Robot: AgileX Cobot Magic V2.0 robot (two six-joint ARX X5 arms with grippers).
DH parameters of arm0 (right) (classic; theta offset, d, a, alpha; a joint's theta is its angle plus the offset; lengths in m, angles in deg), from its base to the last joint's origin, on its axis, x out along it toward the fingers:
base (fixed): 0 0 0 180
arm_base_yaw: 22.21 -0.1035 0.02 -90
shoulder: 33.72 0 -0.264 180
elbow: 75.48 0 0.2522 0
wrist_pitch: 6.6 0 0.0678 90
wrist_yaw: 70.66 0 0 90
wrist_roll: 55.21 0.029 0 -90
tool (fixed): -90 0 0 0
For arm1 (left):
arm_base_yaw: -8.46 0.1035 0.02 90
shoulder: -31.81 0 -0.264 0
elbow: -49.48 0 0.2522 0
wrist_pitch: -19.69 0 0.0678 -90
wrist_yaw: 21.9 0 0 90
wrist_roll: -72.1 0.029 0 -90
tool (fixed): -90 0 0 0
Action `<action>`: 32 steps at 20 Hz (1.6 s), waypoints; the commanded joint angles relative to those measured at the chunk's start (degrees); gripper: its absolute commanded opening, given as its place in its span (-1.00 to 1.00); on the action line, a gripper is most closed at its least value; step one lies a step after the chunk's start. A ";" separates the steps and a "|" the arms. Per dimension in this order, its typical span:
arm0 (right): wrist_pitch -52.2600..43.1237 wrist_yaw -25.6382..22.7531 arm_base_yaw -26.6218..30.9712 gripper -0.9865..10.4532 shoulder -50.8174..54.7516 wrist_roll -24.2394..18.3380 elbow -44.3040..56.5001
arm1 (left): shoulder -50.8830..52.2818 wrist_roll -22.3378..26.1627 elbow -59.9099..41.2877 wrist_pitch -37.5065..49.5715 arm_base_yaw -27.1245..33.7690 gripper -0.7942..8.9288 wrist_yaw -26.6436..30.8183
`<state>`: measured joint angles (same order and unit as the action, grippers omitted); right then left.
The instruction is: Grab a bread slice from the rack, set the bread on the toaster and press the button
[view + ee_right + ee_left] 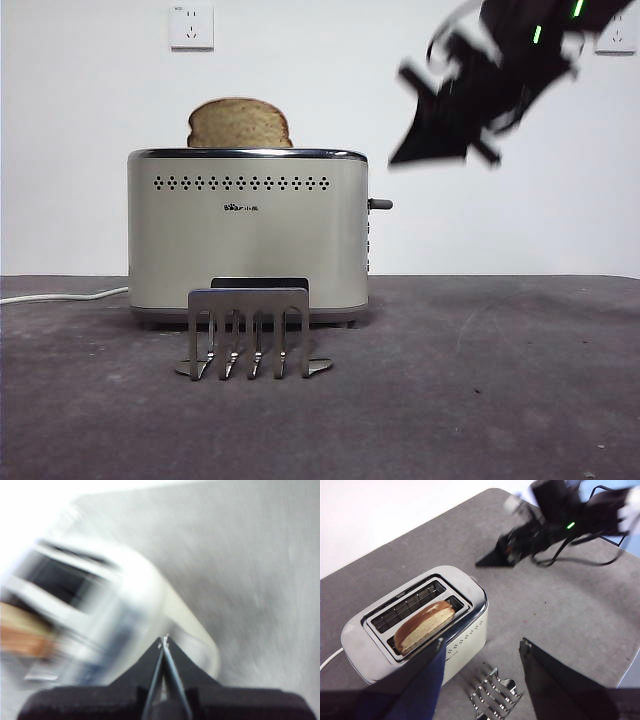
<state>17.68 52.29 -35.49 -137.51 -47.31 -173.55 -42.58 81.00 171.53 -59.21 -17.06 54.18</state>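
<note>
Bread (239,123) sits in toaster (247,235) slot, rack (249,332) bare; right hand (432,148) closed, above button (381,204); left hand (481,652) open, waiting; risk: fast descent misses small button, hits toaster side.

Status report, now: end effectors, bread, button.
Left end effector open above the rack, empty. Right end effector shut, above the button. Slice of bread in toaster slot. Nothing blocking.
</note>
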 commanded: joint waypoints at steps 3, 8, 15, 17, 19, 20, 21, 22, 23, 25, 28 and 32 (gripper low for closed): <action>13.25 0.00 -0.46 -0.85 12.72 -3.39 0.35 | 0.11 -0.33 -0.24 -0.74 -0.07 -0.32 0.11; 36.59 0.04 -2.27 -0.85 25.33 -12.48 0.35 | 0.11 -0.33 -0.24 -2.60 -0.07 -0.32 0.07; 55.04 0.02 -3.82 -0.85 34.91 -18.97 0.35 | 0.11 -0.33 -0.24 -8.72 -0.07 -0.32 -0.04; 58.16 0.00 -3.82 -0.85 37.40 -20.00 0.35 | 0.11 -0.31 -0.24 -11.78 -0.07 -0.32 -0.04; 58.42 0.00 -3.82 -0.85 39.01 -20.04 0.35 | 0.11 -0.24 -0.24 -13.09 -0.07 -0.32 -0.04; 58.40 -0.04 -3.80 -0.85 39.45 -20.04 0.35 | 0.11 -0.17 -0.24 -13.18 -0.07 -0.32 -0.07; 58.42 -0.04 -3.78 -0.85 39.74 -20.02 0.35 | 0.11 -0.15 -0.24 -13.20 -0.07 -0.33 -0.07; 58.42 -0.04 -3.78 -0.85 39.76 -20.02 0.35 | 0.11 -0.11 -0.24 -13.31 -0.07 -0.37 -0.07; 58.42 -0.07 -3.78 -0.83 39.74 -20.00 0.35 | 0.11 0.15 -0.24 -13.42 -0.07 -0.60 -0.07; 58.42 -0.07 -3.78 -0.83 39.74 -19.98 0.35 | 0.11 0.28 -0.24 -13.35 -0.07 -0.85 -0.02; 58.40 -0.09 -3.76 -0.83 39.74 -20.00 0.35 | 0.11 0.15 -0.24 -12.85 -0.07 -0.85 0.26; 58.40 -0.35 -3.61 -0.83 39.74 -20.00 0.35 | 0.11 0.15 -0.24 -12.87 -0.07 -0.85 0.28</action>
<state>76.30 52.12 -39.12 -97.69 -66.81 -173.55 -42.58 81.03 171.51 -70.56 -17.06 54.38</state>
